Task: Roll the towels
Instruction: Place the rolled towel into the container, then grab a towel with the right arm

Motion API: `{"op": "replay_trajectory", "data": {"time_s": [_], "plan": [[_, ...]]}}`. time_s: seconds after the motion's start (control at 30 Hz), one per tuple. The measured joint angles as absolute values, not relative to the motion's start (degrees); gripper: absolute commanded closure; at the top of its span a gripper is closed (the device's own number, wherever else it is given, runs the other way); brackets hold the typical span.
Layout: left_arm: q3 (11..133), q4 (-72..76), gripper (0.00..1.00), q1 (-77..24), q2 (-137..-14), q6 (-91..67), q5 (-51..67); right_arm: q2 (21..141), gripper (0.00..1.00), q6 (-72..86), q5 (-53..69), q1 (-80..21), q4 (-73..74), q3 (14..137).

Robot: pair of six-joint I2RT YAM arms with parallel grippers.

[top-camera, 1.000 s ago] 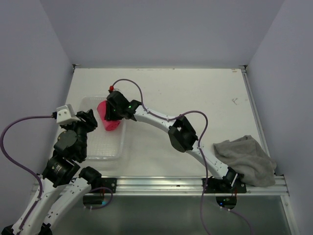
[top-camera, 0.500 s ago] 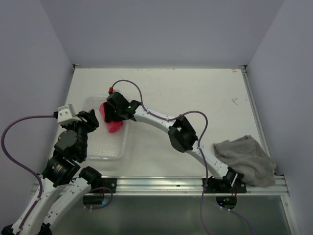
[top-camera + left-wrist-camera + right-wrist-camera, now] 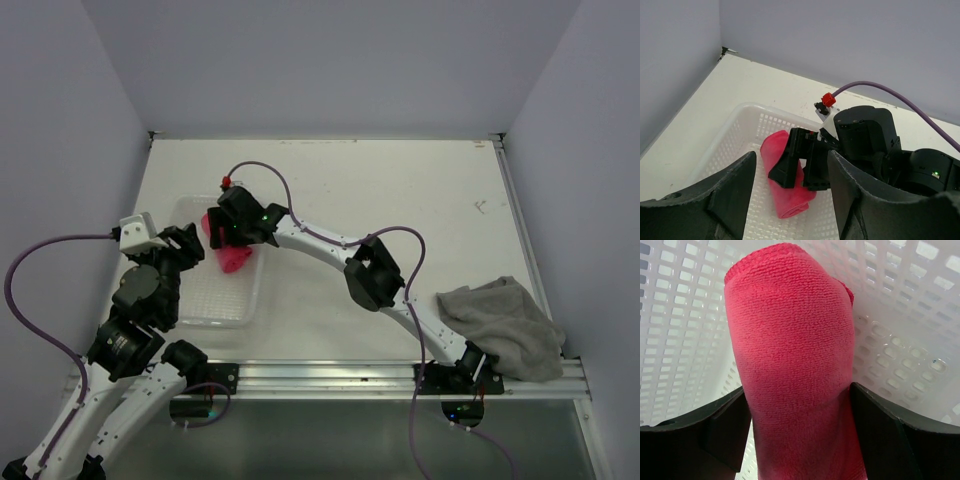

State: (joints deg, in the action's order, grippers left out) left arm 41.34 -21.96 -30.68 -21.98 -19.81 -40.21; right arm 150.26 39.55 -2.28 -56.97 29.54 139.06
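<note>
The pink-red towel is rolled up and lies on the floor of the white basket. In the left wrist view the roll lies slanted, its spiral end toward the camera. My right gripper stands over it, open, with one finger on each side of the roll. Whether the fingers still touch the cloth I cannot tell. The grey towel lies crumpled at the near right edge of the table. My left gripper hovers open by the basket's near left side, holding nothing.
The perforated basket wall surrounds the roll and the right gripper. The right arm stretches diagonally across the table from its base to the basket. Grey walls close in the table on three sides.
My right gripper has spread its fingers and let go of the pink-red towel, which was already down on the basket floor. My left gripper has widened a little.
</note>
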Motion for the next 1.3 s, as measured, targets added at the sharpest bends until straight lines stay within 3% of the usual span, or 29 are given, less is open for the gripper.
{"op": "replay_trajectory", "data": {"time_s": [0.9, 1.1, 1.3], "plan": [[41.34, -21.96, 0.34, -30.83, -22.65, -18.83, -39.13, 140.55, 0.21, 39.31, -3.29, -55.46, 28.67, 138.47], [41.34, -21.93, 0.33, -30.83, -23.4, -18.81, -38.57, 132.11, 0.28, 36.38, -4.58, -54.85, 28.8, 131.02], [41.34, -21.82, 0.32, -30.83, -25.52, -18.37, -36.71, 113.73, 0.39, 33.28, -8.43, -52.86, 29.82, 114.65]]}}
